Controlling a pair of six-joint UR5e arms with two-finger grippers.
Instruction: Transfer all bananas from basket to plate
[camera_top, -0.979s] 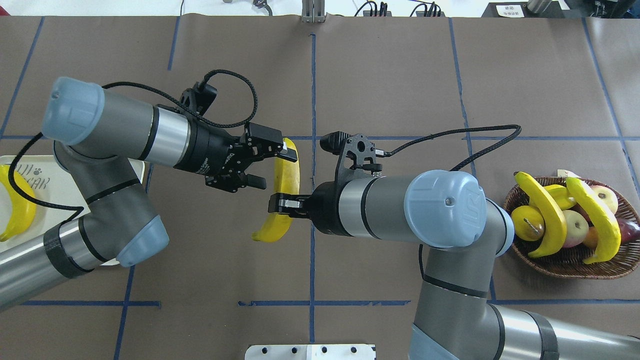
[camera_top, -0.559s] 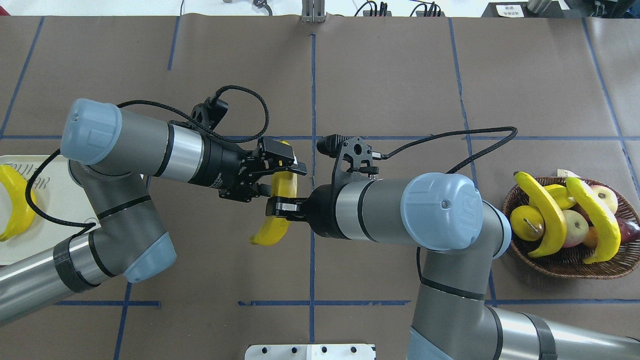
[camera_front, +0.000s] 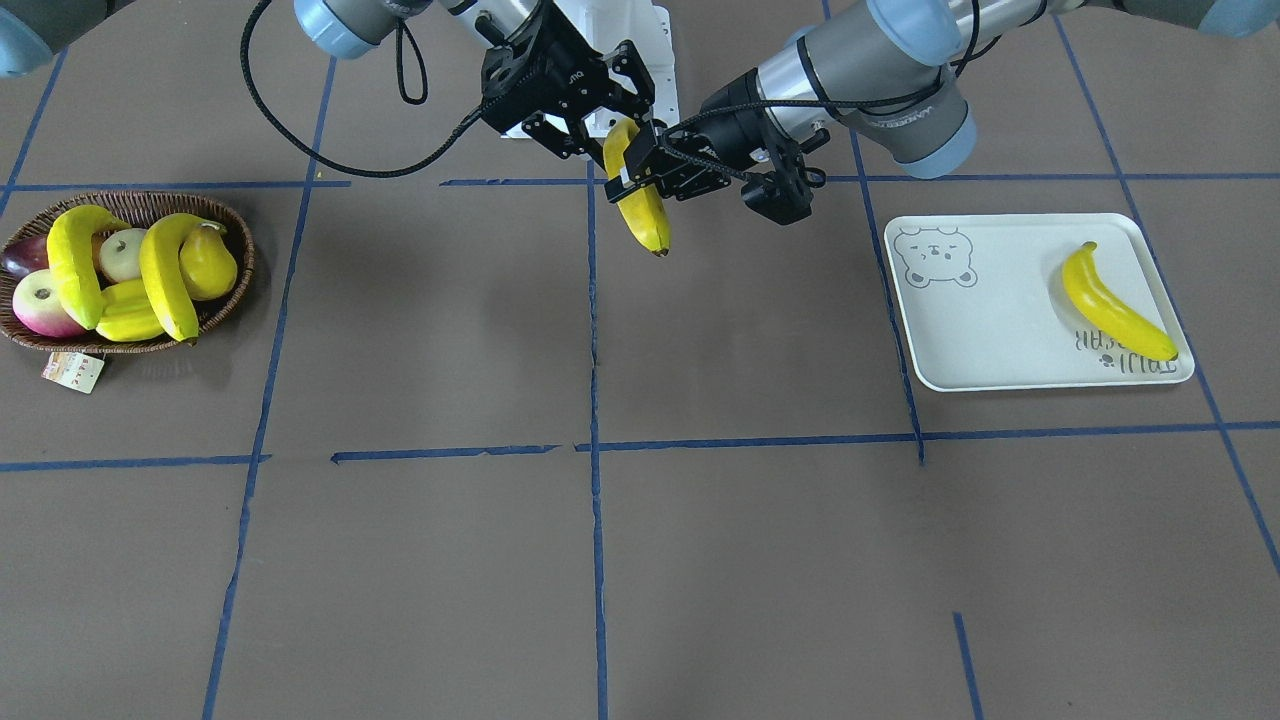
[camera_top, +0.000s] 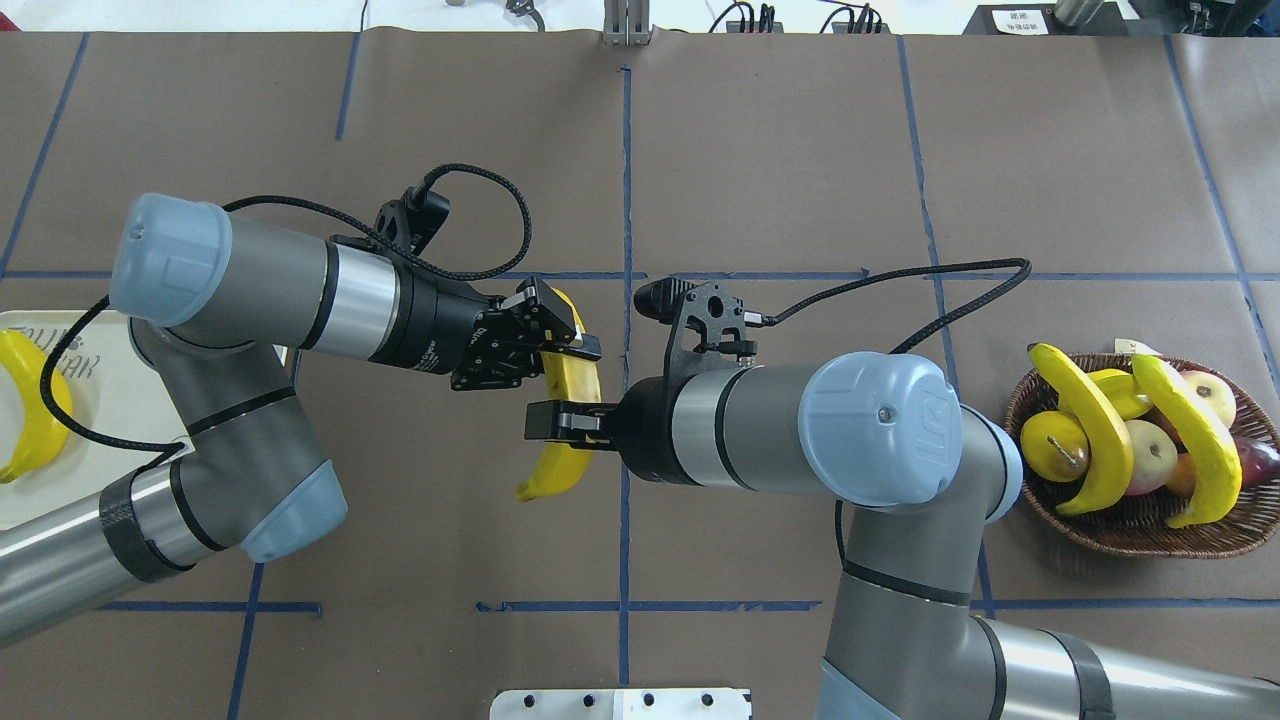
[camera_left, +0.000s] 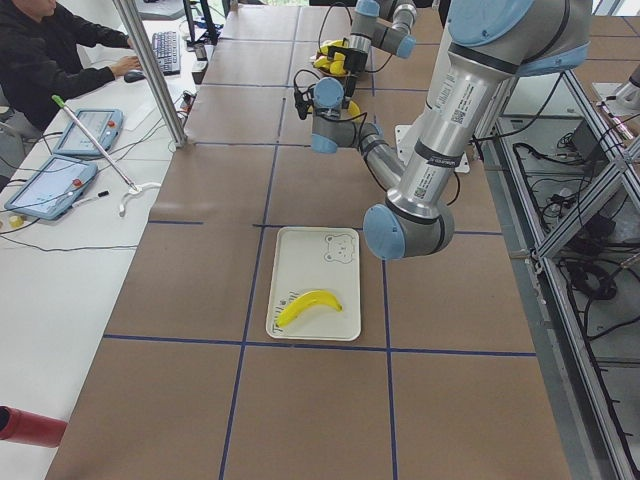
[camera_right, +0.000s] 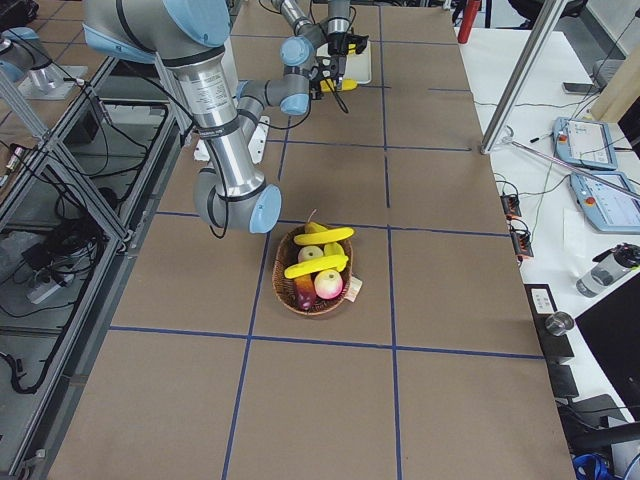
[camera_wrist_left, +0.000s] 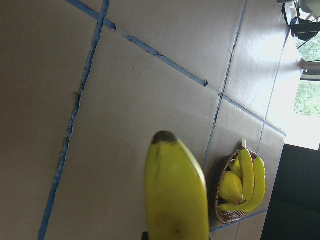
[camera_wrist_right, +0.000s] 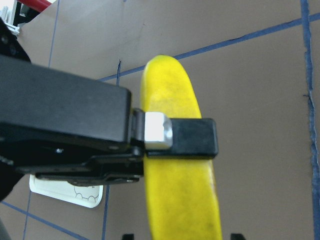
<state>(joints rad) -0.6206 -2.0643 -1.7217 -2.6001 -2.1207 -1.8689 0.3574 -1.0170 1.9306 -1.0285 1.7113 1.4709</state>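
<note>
Spread a second ago, the left gripper (camera_top: 565, 345) now pinches the upper end of the held banana (camera_top: 555, 462) at mid-table. The right gripper (camera_top: 558, 420) straddles its middle; gripping or loose, I cannot tell. Three more bananas (camera_top: 1090, 440) lie in the basket (camera_top: 1130, 535), right. Left, a lone banana (camera_top: 35, 420) lies on the plate (camera_top: 110, 410), half hidden by the left arm (camera_top: 250, 290).

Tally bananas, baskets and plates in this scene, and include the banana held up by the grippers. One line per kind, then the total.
Bananas: 5
Basket: 1
Plate: 1
Total: 7
</note>
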